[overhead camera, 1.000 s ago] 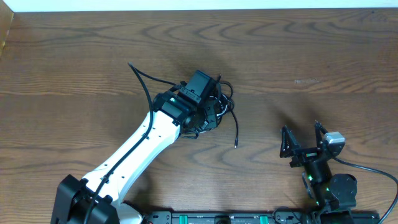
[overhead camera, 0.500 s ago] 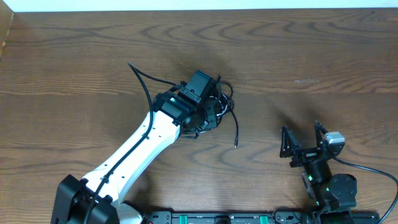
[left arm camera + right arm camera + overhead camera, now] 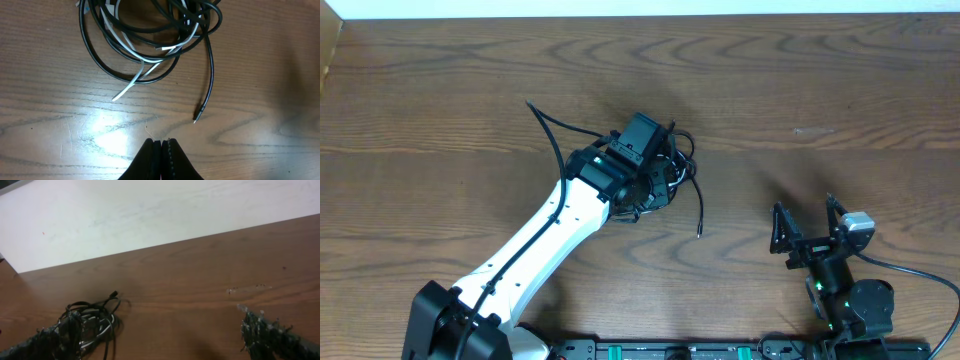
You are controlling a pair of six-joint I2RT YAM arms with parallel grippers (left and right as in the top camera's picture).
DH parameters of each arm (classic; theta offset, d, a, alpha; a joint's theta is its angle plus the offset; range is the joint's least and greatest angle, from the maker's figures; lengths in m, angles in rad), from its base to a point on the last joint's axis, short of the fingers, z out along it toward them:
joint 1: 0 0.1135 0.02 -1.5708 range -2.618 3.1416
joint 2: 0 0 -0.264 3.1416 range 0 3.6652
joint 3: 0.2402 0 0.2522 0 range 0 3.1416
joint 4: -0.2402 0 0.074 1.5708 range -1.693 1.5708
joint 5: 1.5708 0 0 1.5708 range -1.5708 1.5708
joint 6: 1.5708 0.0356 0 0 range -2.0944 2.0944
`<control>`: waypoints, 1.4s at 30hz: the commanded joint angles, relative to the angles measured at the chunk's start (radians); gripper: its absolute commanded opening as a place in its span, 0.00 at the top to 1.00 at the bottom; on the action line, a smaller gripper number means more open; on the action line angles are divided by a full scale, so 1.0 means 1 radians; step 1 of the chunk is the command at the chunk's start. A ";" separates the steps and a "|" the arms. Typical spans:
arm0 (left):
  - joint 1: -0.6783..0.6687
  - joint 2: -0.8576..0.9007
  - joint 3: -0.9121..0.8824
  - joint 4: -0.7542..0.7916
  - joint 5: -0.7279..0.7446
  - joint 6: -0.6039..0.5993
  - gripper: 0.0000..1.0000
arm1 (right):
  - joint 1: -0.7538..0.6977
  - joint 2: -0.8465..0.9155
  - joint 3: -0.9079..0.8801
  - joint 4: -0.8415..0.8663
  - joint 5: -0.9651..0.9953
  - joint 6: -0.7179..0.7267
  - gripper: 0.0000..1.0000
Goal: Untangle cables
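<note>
Right gripper (image 3: 805, 222) sits close to the base on the right, jaws spread wide, empty, well apart from the cables. In its wrist view the two fingers (image 3: 260, 332) frame bare tabletop (image 3: 200, 280), with the bundle showing right by the left finger.

Left arm (image 3: 550, 235) reaches out to mid-tabletop. Left gripper (image 3: 161, 145) is closed, fingers pressed together with nothing between them. It hangs over bare wood, short of the cords.

Just past its tips are two loose ends. The black plug end (image 3: 199, 114) lies ahead and to one side, and the white end (image 3: 120, 94) to the other. Neither touches the gripper.

Beyond them is the cables bundle (image 3: 150, 40), black loops wound together with one white cord (image 3: 145, 62) threaded through. From overhead the cables (image 3: 678, 165) lie at the left wrist, partly hidden under it, and one black strand (image 3: 700, 210) trails toward the base.

Change over the last second: none. Both arms and every cord lie the same as a second ago. So this looks like a pause, with no untangling under way. The bundle is still fully knotted, and the task looks early. Likely next step is to open the left gripper and take a loose end, probably the black plug. The thin cord lies flat on the wood and could slip out of the pinch.
</note>
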State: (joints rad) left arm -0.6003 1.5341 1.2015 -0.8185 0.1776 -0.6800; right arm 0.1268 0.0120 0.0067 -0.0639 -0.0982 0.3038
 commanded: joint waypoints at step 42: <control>0.001 0.003 -0.006 0.016 -0.006 0.006 0.92 | 0.005 -0.002 -0.001 -0.003 -0.012 0.010 0.01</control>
State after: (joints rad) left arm -0.6003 1.5341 1.2015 -0.8032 0.1776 -0.6800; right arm 0.1268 0.0120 0.0067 -0.0639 -0.0982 0.3038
